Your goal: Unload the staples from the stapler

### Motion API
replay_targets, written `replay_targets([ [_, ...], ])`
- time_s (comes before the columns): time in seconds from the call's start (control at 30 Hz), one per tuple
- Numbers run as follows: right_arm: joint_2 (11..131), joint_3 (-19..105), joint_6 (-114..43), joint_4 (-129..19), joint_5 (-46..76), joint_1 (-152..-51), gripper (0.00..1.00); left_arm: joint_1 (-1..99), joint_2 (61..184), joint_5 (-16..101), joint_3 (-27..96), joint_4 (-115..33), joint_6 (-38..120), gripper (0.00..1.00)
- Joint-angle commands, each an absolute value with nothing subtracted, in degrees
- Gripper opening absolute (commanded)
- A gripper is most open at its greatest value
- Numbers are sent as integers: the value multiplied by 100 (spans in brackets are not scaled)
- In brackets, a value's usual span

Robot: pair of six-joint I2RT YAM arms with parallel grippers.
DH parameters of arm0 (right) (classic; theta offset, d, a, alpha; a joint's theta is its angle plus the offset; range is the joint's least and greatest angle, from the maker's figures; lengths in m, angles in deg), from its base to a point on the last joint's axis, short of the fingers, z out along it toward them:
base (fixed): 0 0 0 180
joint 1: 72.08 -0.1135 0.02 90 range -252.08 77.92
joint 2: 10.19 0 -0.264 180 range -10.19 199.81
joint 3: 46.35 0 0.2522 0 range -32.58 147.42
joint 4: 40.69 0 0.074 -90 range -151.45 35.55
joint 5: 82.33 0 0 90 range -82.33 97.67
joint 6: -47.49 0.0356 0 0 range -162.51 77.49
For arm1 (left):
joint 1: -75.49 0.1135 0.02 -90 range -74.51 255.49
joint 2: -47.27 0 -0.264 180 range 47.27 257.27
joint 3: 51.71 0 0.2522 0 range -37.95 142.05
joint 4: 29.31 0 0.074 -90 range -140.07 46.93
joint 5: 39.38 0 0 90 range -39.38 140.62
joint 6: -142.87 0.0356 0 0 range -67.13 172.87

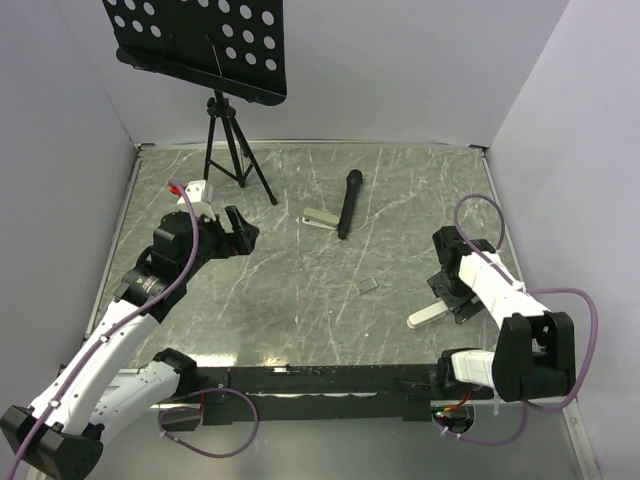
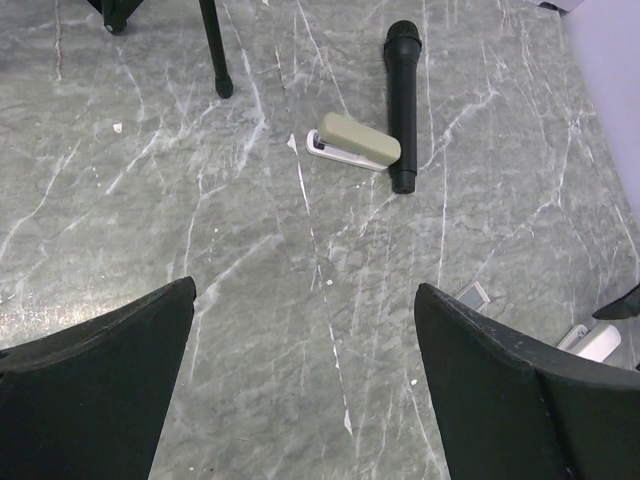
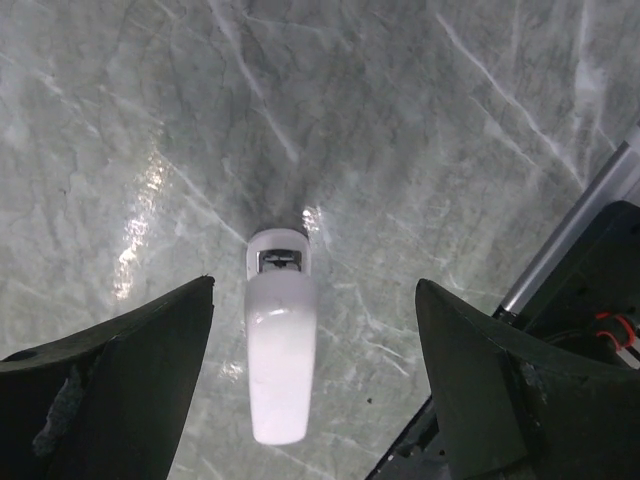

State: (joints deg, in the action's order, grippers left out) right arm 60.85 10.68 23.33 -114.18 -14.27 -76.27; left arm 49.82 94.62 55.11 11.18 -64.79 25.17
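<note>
Right tool (image 3: 312,290) wide open, empty, straddling white stapler (image 3: 280,350) flat on surface (image 3: 450,120), lower right of top view. Left tool (image 2: 305,288) open, empty. Suggest: centre on body, close squarely, magazine end left free.

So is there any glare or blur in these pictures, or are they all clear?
Right wrist view: glare streaks on the table beside the white stapler, whose body looks washed out. Left wrist view: even light, the beige stapler sharp. Top view: clear, soft shadows, bright glare at the table's front edge.
</note>
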Motion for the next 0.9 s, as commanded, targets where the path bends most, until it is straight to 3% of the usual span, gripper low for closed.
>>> replay_targets([
  [0.0, 6240, 1030, 2367, -10957, -1510, -7568, 87, 4957, 9429, 5492, 1145, -6329, 2528, 95],
  [0.37, 6416, 644, 1972, -10166, -588, -7577, 63, 4957, 9420, 5756, 1127, -6364, 2527, 94],
  [0.57, 6031, 617, 1516, -10113, -692, -7647, 36, 4957, 9473, 5624, 1136, -6347, 2492, 89],
  [0.7, 5345, 609, 480, -9369, -115, -7796, 0, 4965, 9491, 5501, 1136, -6346, 2492, 85],
  [0.87, 4703, 854, -726, -8593, 1342, -8471, 0, 4957, 9622, 5220, 1153, -6312, 2448, 78],
])
